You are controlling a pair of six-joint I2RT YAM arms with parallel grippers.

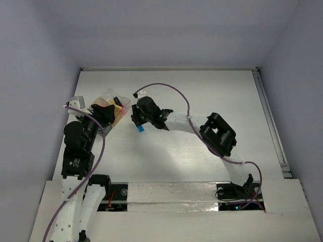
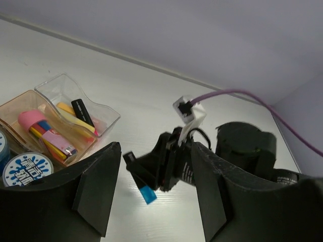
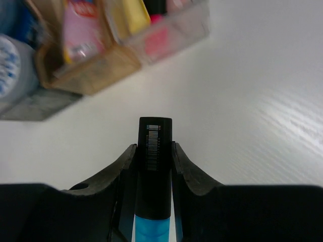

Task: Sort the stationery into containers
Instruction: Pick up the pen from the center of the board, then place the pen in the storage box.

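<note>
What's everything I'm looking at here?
table: one, white, under everything
tan box: one, clear tan-brown, far left of table
clear box: one, colourless, adjoining the tan box
pink stick: one, pink, in the tan box
yellow highlighter: one, yellow, in the clear box
round discs: two, blue and white, beside the tan box
blue highlighter: one, black with blue cap, gripped
cables: two, purple, one along each arm
left gripper: one, black, open
right gripper: one, black, shut on blue highlighter
</note>
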